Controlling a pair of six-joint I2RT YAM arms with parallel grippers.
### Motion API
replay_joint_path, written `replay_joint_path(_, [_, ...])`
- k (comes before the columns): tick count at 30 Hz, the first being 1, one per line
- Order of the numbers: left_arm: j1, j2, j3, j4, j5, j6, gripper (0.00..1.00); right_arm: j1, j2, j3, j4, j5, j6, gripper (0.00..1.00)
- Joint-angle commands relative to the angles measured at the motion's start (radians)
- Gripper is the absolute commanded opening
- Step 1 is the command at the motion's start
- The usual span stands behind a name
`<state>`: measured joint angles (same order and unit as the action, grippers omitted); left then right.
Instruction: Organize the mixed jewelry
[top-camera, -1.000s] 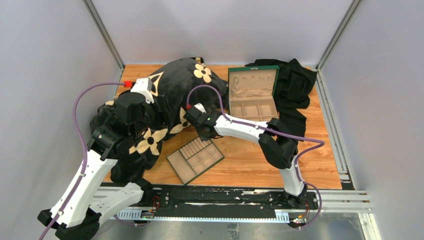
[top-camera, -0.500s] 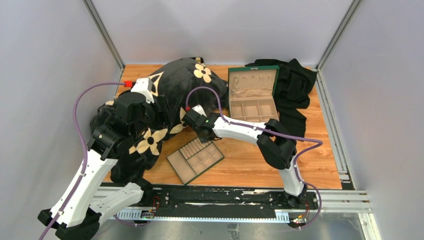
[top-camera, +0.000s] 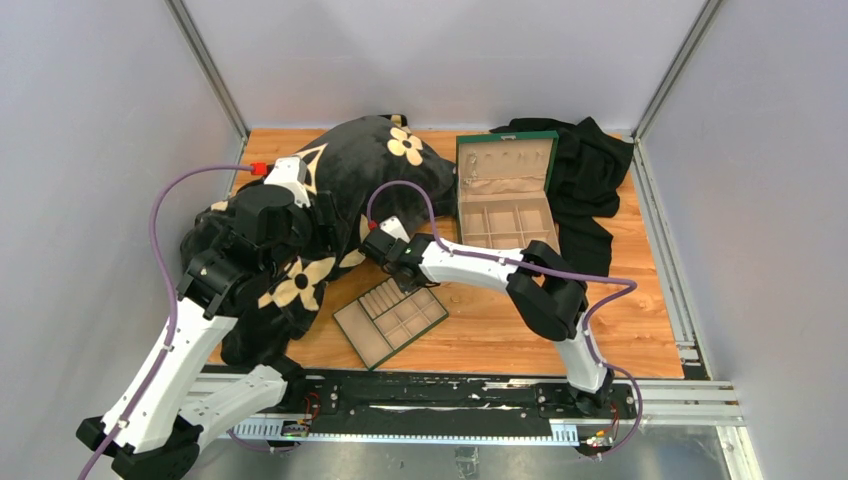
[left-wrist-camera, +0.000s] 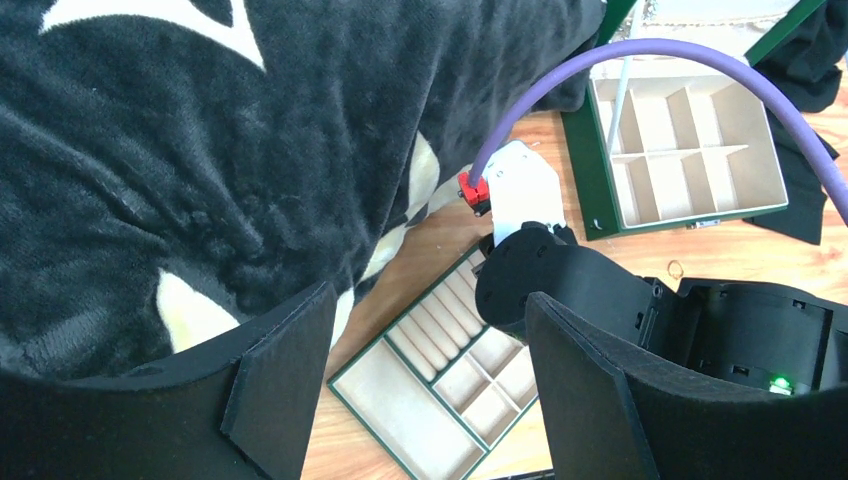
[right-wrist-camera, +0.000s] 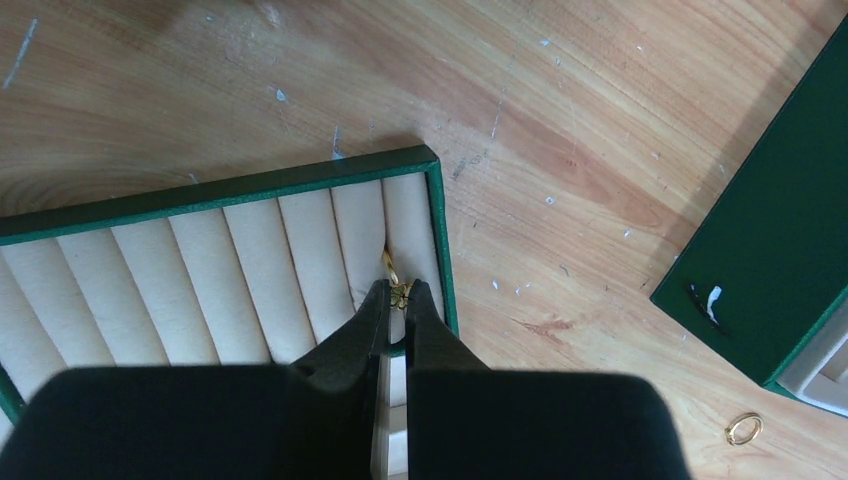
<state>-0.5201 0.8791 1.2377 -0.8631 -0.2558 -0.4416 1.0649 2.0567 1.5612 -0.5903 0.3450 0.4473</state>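
My right gripper (right-wrist-camera: 399, 290) is shut on a tiny gold-coloured jewelry piece (right-wrist-camera: 396, 283), held at the rightmost ring slot of the flat green tray (right-wrist-camera: 250, 184). From above, this gripper (top-camera: 405, 283) is over the tray's far corner (top-camera: 372, 335). A thin gold ring (right-wrist-camera: 742, 429) lies on the wood near the green box; it also shows in the left wrist view (left-wrist-camera: 675, 268). My left gripper (left-wrist-camera: 428, 300) is open and empty, high above the tray (left-wrist-camera: 400, 420) and the blanket's edge. The silvery cluster is not in view.
A black blanket with cream flowers (top-camera: 350, 170) covers the table's left half, under the left arm. The open green box (top-camera: 462, 170) with beige lining stands at the back, with black cloth (top-camera: 590, 170) behind and to its right.
My right gripper has barely moved and is still over the tray's far corner. The left arm has barely moved.
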Motion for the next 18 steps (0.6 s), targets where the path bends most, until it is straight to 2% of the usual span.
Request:
replay_joint_path(1, [0.003,-0.005,-0.012,-0.002,-0.003,0.004,0.74,0.024,0.042,0.005,-0.039,0.004,0.008,0.00])
replay_joint_path(5, [0.003,-0.009,-0.016,-0.003,-0.003,0.005,0.74,0.024,0.004,-0.017,-0.014,0.002,0.000,0.13])
replay_joint_path(9, [0.003,-0.007,-0.018,-0.002,-0.002,0.004,0.74,0.024,-0.020,-0.017,-0.006,0.008,-0.006,0.18])
replay_joint_path(16, [0.003,0.001,-0.018,-0.001,0.000,0.008,0.74,0.024,-0.056,-0.016,0.012,0.020,-0.028,0.34])
replay_joint_path(18, [0.003,0.003,-0.017,-0.002,0.001,0.009,0.74,0.024,-0.066,-0.021,0.023,0.023,-0.033,0.36])
